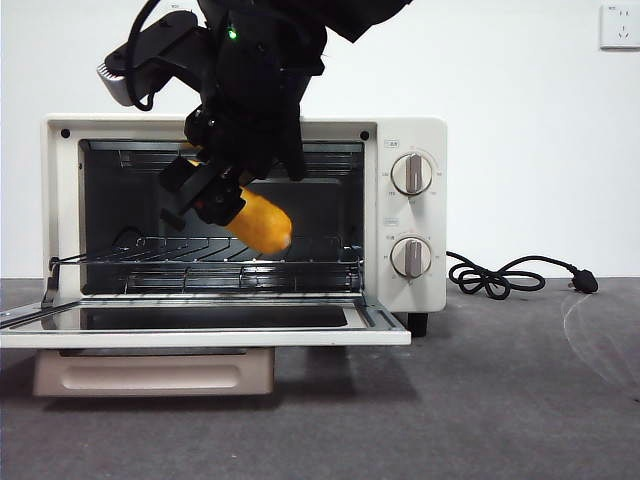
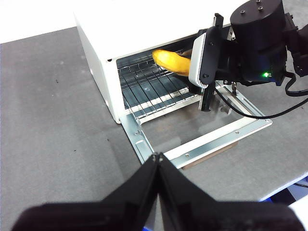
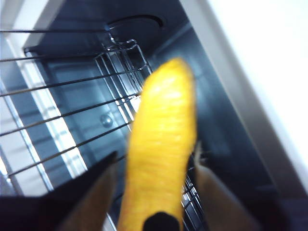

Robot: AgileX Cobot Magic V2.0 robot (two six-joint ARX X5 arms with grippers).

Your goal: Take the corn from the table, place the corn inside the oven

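Observation:
The yellow-orange corn (image 1: 262, 222) hangs tilted, tip down, inside the mouth of the cream-white oven (image 1: 420, 140), a little above its wire rack (image 1: 200, 265). My right gripper (image 1: 215, 195) comes down from above and is opening around the corn's upper end. In the right wrist view the corn (image 3: 161, 159) sits between the two jaws of the right gripper (image 3: 154, 192), pointing into the dark cavity. The left wrist view shows the corn (image 2: 171, 60) over the rack from the side. My left gripper (image 2: 158, 156) is shut on nothing, back from the oven over the table (image 2: 57, 120).
The oven door (image 1: 200, 335) lies open flat toward the front, its beige handle (image 1: 155, 372) below it. Two knobs (image 1: 411, 174) sit on the oven's right panel. A black cord (image 1: 500, 275) coils on the table (image 1: 500, 400) to the right. A wall socket (image 1: 620, 25) is high on the right.

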